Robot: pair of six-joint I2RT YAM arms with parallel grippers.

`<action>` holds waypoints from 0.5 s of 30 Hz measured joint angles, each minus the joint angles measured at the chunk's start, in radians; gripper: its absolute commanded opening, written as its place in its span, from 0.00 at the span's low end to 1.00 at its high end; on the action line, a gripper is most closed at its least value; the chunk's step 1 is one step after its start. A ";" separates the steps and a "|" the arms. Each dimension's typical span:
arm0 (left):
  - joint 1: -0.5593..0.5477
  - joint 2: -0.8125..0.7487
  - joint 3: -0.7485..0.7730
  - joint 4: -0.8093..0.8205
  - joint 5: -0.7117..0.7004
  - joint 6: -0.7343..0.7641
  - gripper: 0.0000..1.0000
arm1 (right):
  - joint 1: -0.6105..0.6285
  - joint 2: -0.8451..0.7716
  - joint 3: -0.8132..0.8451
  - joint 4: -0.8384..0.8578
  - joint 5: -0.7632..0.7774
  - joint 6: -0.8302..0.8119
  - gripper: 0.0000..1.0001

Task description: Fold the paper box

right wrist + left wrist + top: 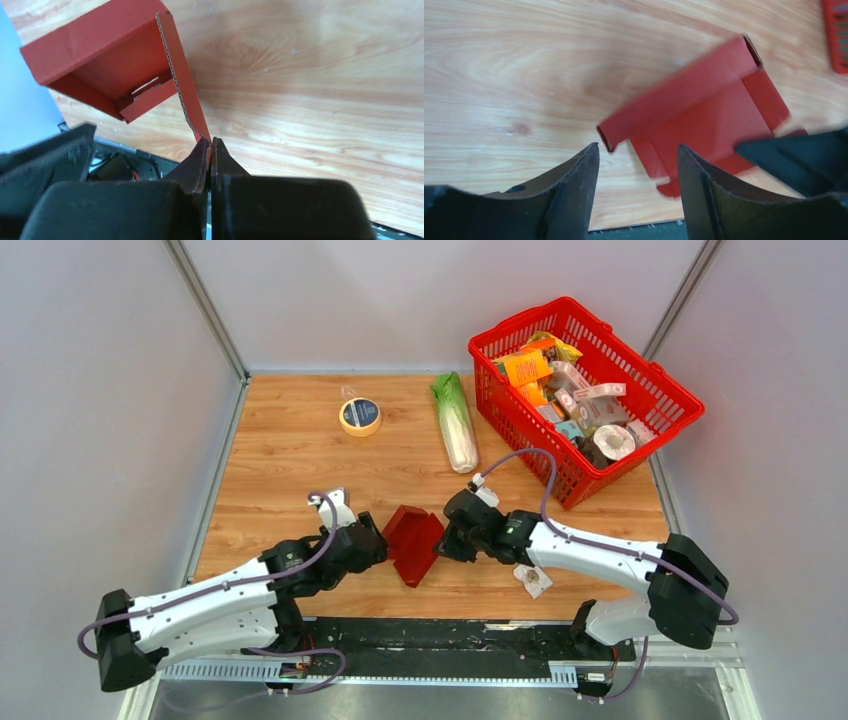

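– Starting on the left: why does the left hand (638, 152) stand spread, grasping nothing?
– I'd judge it is free to take a new hold. The dark-red corrugated cardboard paper box (704, 107), partly folded, sits just beyond its fingertips over the wooden bench (524, 75).
– And the right hand (210, 146)?
– Clenched on the edge of one long flap, with the open tray raised ahead of it, likely so walls can be turned in.
– Anything unclear?
– The left wrist view is blurred, the right hand covers one box corner there, and I cannot tell whether the box touches the bench.
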 measured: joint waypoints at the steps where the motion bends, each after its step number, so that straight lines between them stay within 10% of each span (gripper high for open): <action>1: 0.000 -0.027 -0.015 0.029 0.024 0.022 0.67 | -0.014 0.004 0.010 -0.018 0.001 -0.017 0.00; 15: -0.001 -0.556 -0.097 0.077 0.204 0.359 0.67 | -0.153 0.238 0.538 -0.565 0.114 -0.867 0.00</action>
